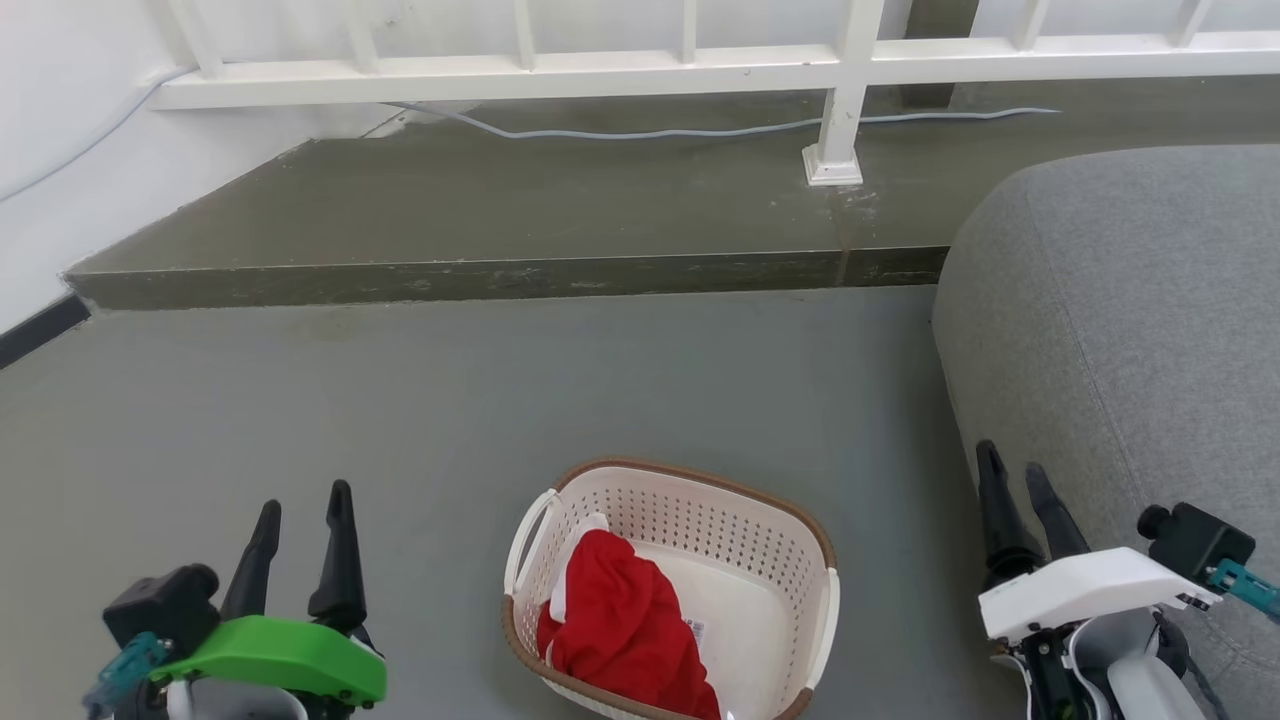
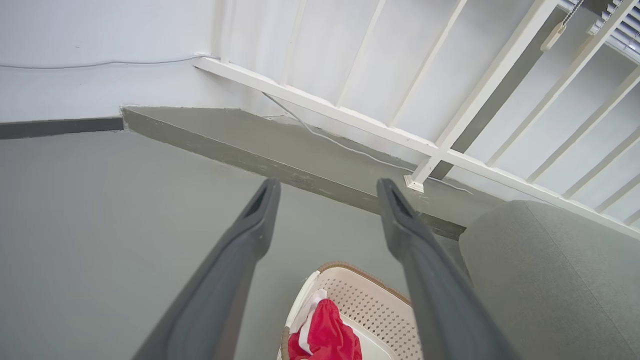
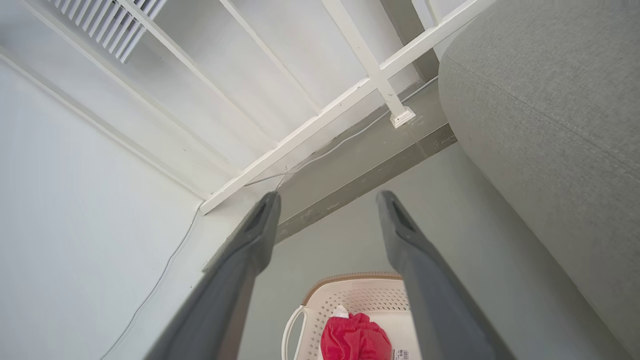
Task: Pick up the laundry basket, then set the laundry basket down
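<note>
The laundry basket (image 1: 740,545) is cream-white, perforated, with a brown rim, and stands on the grey floor at the bottom middle of the head view. A red cloth (image 1: 625,630) lies inside it over a bit of white fabric. The basket (image 2: 367,305) also appears low in the left wrist view and the basket (image 3: 360,300) low in the right wrist view. My left gripper (image 1: 303,510) is open, well to the basket's left. My right gripper (image 1: 1012,470) is open, to the basket's right, beside the sofa. Neither touches the basket.
A grey sofa (image 1: 1130,330) fills the right side, close to my right arm. A raised concrete step (image 1: 500,270) runs across the back, with a white railing (image 1: 840,100) and a cable (image 1: 700,130) on it. A white wall (image 1: 70,170) stands at the left.
</note>
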{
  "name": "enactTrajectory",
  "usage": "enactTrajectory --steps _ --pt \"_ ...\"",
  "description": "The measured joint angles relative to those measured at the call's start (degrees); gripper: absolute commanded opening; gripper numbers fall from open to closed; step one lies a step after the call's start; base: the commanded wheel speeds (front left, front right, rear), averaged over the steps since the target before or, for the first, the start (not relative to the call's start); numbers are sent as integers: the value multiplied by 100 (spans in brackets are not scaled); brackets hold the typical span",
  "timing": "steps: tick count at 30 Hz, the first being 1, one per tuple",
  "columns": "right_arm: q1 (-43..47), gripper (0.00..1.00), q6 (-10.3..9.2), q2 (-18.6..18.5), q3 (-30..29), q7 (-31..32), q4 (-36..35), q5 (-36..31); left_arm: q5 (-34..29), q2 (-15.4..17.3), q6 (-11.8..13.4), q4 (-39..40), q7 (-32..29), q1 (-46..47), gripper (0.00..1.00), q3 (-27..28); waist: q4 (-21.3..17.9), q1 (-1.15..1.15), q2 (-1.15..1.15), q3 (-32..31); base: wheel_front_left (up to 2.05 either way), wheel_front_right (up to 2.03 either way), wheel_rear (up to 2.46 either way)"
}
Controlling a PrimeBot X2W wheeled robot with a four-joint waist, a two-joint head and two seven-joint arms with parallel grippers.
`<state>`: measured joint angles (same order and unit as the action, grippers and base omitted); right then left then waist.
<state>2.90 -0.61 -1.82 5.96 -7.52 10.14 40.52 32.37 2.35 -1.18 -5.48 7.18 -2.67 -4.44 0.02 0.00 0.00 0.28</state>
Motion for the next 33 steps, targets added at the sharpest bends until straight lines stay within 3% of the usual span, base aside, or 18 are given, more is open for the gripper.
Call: enactTrajectory --steps 33 --pt "116 100 -413 -36 673 -636 -460 -2662 -2717 43 378 304 684 -265 100 -430 -17 0 0 41 0 0 0"
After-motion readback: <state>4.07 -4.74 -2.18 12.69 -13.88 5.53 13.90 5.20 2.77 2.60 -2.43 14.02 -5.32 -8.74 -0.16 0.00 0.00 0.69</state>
